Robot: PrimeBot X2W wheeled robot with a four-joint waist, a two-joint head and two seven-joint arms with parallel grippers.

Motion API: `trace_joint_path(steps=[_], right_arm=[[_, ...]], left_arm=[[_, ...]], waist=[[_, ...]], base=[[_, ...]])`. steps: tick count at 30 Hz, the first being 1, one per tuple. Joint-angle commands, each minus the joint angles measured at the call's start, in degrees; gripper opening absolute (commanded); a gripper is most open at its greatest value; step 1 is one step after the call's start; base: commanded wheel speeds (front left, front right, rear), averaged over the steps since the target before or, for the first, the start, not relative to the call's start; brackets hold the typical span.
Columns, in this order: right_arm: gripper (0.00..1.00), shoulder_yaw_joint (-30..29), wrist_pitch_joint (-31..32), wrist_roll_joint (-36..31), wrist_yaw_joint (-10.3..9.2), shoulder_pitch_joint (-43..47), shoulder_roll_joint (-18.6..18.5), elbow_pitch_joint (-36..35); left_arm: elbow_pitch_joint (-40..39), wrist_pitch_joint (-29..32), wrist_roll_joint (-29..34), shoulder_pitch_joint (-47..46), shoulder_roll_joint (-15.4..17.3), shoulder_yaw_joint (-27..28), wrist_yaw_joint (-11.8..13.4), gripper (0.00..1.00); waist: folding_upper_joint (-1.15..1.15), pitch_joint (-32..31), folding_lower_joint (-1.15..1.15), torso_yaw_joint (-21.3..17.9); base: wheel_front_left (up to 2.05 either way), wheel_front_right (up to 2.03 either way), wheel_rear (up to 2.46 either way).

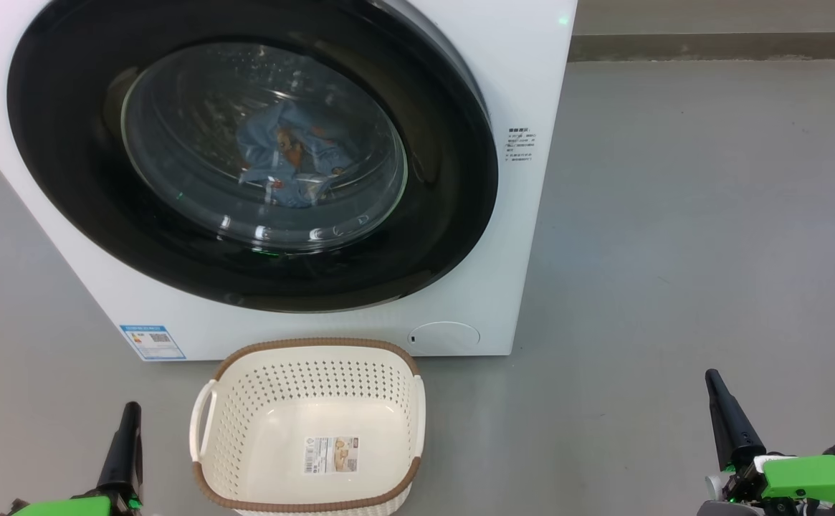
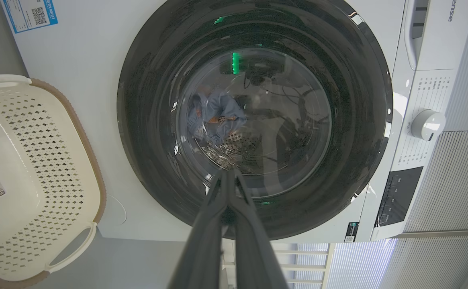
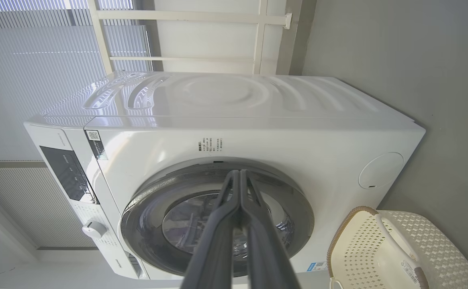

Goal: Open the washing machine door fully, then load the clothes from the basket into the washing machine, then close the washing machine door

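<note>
Head view: washing machine door (image 1: 460,179) shut, clothes (image 1: 292,154) behind its glass. The left gripper (image 1: 131,408) and right gripper (image 1: 711,376) are closed tight on nothing.

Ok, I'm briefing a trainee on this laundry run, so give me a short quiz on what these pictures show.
1. Fill the gap: the basket holds nothing but a ___ stuck to its bottom.
2. Where are the clothes?
A) in the basket
B) inside the drum, behind the glass
C) on the ground beside the machine
3. True or false: the washing machine door is shut.

Key: 1 label; 2 B; 3 true.
</note>
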Motion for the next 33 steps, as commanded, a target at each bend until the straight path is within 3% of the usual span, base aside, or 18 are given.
trace_joint_path(steps=[1,33], right_arm=[[0.0,0.84,0.29,0.06,-0.06,-2.52,-0.04,-1.6],[0.0,0.71,0.4,-0.05,-0.06,-2.53,0.06,-1.59]], left_arm=[[-1.09,0.33,0.09,-2.34,0.51,2.04,-0.19,0.0],[-1.09,0.48,0.24,-2.35,0.38,2.23,-0.19,0.0]], waist=[[0.0,0.0,0.0,0.0],[0.0,0.0,0.0,0.0]], base=[[0.0,0.0,0.0],[0.0,0.0,0.0]])
